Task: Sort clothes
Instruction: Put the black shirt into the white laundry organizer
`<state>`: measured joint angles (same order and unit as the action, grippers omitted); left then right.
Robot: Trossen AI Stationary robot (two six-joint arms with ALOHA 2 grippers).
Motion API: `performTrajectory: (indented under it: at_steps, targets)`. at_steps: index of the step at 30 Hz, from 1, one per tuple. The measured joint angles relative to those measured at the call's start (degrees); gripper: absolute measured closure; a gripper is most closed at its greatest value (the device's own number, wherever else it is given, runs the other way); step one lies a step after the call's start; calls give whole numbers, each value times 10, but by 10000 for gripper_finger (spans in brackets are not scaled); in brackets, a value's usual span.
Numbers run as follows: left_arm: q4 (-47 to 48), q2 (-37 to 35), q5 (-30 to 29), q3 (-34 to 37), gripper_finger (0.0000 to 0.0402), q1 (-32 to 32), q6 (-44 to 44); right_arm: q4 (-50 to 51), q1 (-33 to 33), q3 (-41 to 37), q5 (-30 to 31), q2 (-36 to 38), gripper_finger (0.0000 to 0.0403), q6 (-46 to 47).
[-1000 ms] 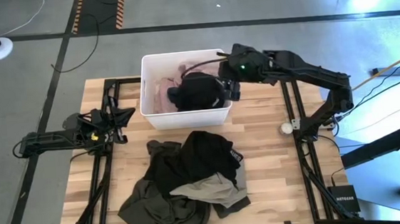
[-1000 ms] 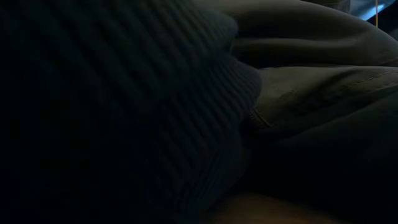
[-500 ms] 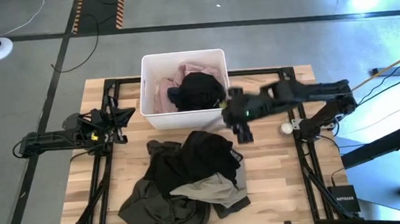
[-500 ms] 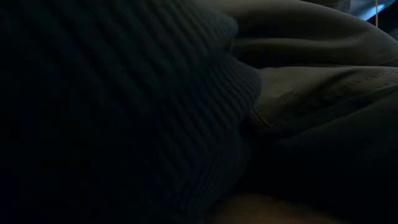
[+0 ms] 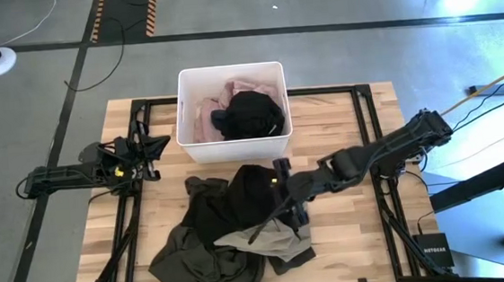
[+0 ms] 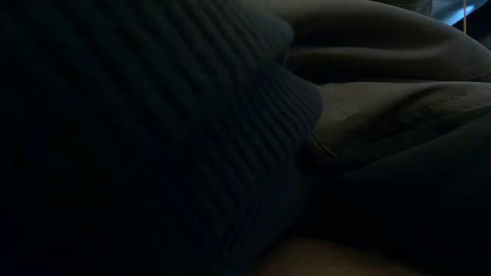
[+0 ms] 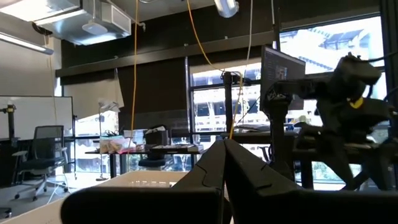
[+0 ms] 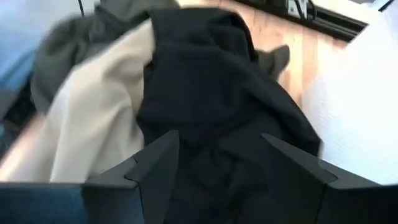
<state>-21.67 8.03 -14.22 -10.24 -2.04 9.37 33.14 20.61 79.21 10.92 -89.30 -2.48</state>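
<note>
A pile of clothes lies on the table's near half: a black garment (image 5: 251, 191) on top, a dark olive one (image 5: 194, 258) and a beige one (image 5: 264, 236) under it. My right gripper (image 5: 285, 192) is open, over the pile's right side. In the right wrist view its fingers (image 8: 155, 162) stand apart over the black garment (image 8: 211, 93), with the beige one (image 8: 93, 124) beside it. A pale pink garment (image 5: 201, 118) and another black one (image 5: 252, 112) lie in the white bin (image 5: 234, 147). My left gripper (image 7: 222, 146) is shut and empty at the table's left edge. My right gripper comes at the black garment slanting down from the table's right side, fingers spread over the cloth (image 8: 217, 143). I cannot tell whether the fingertips touch it.
The white bin stands at the table's far middle and also shows in the right wrist view (image 8: 360, 124). Bare wood (image 5: 358, 232) lies right of the pile. Dark cloth (image 6: 230, 138) fills the low view. Black frame rails (image 5: 373, 131) run along the table's sides.
My right gripper has swung from the bin's right side toward the table's near edge and down, and is now moving over the pile. The black garment in the bin stays where it was.
</note>
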Motion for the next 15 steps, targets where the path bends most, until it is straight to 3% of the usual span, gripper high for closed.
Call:
performTrajectory:
  at_steps: [6, 15]
  targets:
    - [0, 0, 0, 0, 402, 0, 0, -121, 1, -51, -28, -5, 166, 55]
    - [0, 0, 0, 0, 402, 0, 0, -174, 1, -55, -44, -70, 166, 72]
